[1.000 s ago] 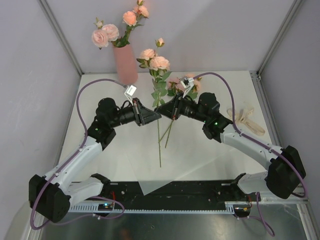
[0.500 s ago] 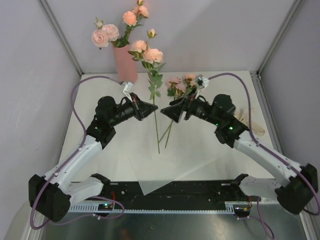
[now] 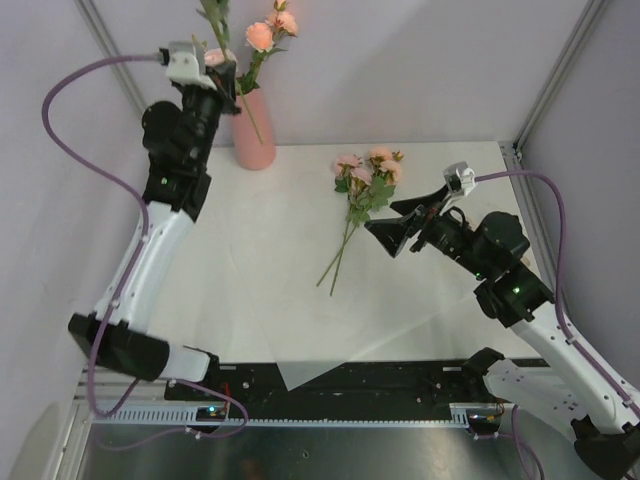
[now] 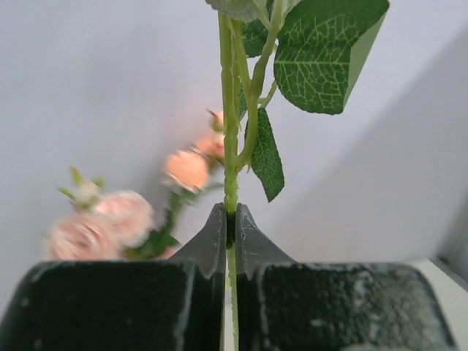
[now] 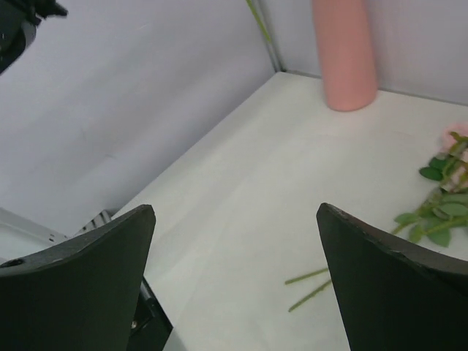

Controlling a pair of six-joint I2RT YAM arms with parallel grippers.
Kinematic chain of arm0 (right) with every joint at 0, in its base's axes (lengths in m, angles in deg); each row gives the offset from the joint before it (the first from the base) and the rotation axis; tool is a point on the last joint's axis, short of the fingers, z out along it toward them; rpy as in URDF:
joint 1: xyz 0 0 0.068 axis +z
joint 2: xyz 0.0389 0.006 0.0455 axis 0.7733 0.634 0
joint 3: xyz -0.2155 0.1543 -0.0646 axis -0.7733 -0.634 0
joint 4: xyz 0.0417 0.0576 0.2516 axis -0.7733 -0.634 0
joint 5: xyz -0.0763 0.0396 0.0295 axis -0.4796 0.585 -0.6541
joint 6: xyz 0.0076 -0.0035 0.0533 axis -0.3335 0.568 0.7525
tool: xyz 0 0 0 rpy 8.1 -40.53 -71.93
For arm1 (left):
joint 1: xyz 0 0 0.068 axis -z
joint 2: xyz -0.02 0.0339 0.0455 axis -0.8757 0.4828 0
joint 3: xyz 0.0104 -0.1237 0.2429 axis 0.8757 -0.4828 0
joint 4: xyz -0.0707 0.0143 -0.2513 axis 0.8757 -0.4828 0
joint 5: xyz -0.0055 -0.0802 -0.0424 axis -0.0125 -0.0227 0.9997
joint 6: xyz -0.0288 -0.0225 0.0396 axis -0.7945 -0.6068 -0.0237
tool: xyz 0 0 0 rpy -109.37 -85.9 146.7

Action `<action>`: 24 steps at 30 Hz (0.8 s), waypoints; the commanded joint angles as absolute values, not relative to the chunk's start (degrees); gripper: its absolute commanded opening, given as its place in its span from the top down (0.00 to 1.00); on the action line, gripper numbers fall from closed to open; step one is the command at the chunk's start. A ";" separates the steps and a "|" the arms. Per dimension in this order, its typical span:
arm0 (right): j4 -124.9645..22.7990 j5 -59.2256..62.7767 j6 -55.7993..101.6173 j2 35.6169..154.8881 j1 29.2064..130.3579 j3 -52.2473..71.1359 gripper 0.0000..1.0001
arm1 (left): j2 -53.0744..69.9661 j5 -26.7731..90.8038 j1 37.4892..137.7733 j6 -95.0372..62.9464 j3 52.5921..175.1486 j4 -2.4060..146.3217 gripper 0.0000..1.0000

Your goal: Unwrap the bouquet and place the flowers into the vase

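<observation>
left jaws clamped on one stem (image 4: 229, 146), held high up by the vase (image 3: 252, 135). a few roses (image 3: 262, 35) already stand in it. right jaws wide apart, empty, over the table (image 3: 250, 260). a small unwrapped bunch of flowers (image 3: 365, 178) lies mid-table, well apart from the vase, yet to go in.

Cropped by the top edge above the left gripper (image 4: 229, 219), blooms of the held stem (image 4: 231, 146); blurred behind, pink roses (image 4: 121, 219); cropped likewise, vase (image 5: 344, 58) rim
</observation>
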State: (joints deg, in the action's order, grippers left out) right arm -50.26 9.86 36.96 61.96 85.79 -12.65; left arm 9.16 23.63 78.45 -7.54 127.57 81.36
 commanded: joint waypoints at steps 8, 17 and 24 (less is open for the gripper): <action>-53.49 8.60 33.15 58.35 82.53 -13.37 0.01 | 34.72 21.83 69.74 -1.48 155.56 93.32 1.00; -53.87 10.18 33.13 57.86 80.51 -13.37 0.01 | 45.02 26.14 66.94 -3.22 162.67 99.39 1.00; -53.23 10.91 33.72 58.29 79.86 -13.37 0.01 | 47.75 28.08 65.75 -2.05 158.47 104.76 1.00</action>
State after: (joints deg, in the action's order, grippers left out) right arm -54.19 9.86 34.01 58.71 80.35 -13.37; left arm 47.06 26.13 66.52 -3.80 159.46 96.97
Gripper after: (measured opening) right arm 0.993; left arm 0.023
